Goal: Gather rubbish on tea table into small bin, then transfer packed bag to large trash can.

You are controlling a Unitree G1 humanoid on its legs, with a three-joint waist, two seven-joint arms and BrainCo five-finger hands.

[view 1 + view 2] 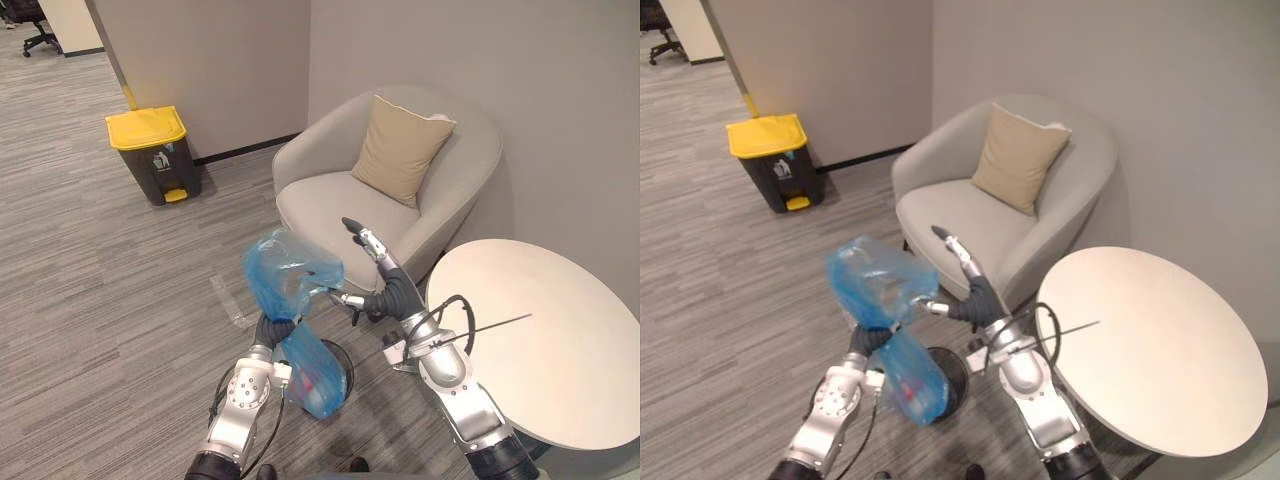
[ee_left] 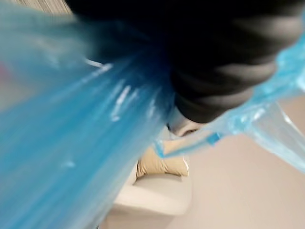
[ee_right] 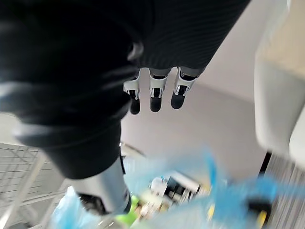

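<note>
Blue plastic bag [image 1: 290,275] packed & up by black wire bin [image 1: 342,362]; yellow-lidded trash can [image 1: 150,150] far left not yet reached. My right hand [image 1: 385,290] is open-fingered; left hand [image 1: 272,328]: grip can't tell.

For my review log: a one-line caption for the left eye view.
Blue bag hangs at left hand above small bin; right hand open beside it.

a grey striped carpet [image 1: 90,270] is bounded by plain walls [image 1: 230,60], and a pale armchair [image 1: 330,195] with a tan cushion [image 1: 400,148] is set beside a round table [image 1: 560,340].
</note>
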